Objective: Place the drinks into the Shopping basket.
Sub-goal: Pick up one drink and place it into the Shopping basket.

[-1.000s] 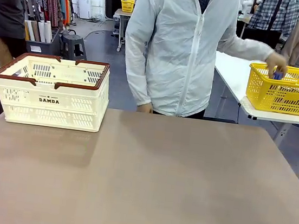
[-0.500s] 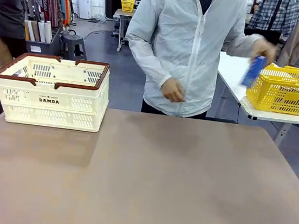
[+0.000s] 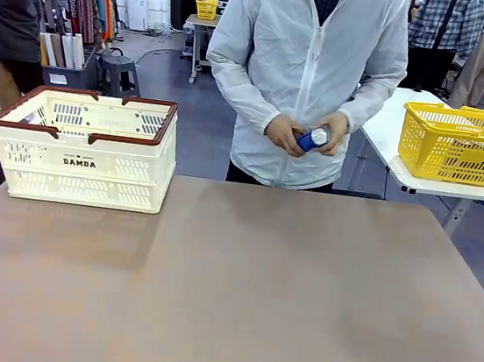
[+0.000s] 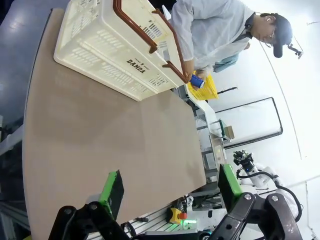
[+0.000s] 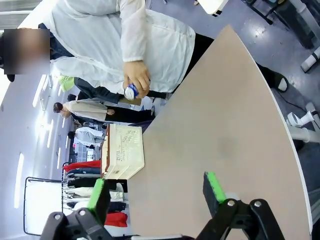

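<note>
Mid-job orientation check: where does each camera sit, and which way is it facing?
Front view: fixed between the arms on the robot's side, facing across the table at the person, who holds a blue can; Shopping basket far left.
Left wrist view: on the left arm, rolled, looking along the left gripper, jaws open, over the table to the Shopping basket.
Right wrist view: on the right arm, looking along the right gripper, jaws open, toward the person.
Shared: all three show the blue can and the Shopping basket.
</note>
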`<state>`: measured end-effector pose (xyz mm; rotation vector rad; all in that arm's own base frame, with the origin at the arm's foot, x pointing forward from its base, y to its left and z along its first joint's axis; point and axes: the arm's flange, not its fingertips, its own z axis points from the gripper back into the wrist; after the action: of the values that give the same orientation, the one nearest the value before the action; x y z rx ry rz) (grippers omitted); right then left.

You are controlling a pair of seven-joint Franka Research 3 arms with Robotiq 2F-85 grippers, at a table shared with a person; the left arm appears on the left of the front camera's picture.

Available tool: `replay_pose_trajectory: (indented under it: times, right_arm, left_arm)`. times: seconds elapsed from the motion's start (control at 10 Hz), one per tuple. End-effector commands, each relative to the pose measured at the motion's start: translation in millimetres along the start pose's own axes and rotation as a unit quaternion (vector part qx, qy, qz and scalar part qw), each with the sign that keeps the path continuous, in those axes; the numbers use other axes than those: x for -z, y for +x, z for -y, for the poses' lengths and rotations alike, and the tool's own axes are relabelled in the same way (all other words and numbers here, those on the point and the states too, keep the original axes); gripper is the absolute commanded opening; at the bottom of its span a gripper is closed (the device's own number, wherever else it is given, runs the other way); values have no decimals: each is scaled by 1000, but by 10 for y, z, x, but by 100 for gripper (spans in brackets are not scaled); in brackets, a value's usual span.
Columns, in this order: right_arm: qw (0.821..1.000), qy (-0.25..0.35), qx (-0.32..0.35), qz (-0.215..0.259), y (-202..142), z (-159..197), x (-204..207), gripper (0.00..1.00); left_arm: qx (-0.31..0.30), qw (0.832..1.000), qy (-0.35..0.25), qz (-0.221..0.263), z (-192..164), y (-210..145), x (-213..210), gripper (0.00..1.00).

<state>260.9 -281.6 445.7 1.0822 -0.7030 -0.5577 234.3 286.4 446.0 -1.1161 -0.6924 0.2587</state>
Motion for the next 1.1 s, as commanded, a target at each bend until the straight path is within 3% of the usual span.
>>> replay_pose_trajectory:
  times: [0.0,1.0]
  right_arm:
    - [1000,11,-6,5,49,-17,13,100]
    - [1000,11,-6,5,49,-17,13,100]
  left_arm:
    - [12,1000,-10,6,-26,22,-15,100]
    - [12,1000,-10,6,-26,22,-15,100]
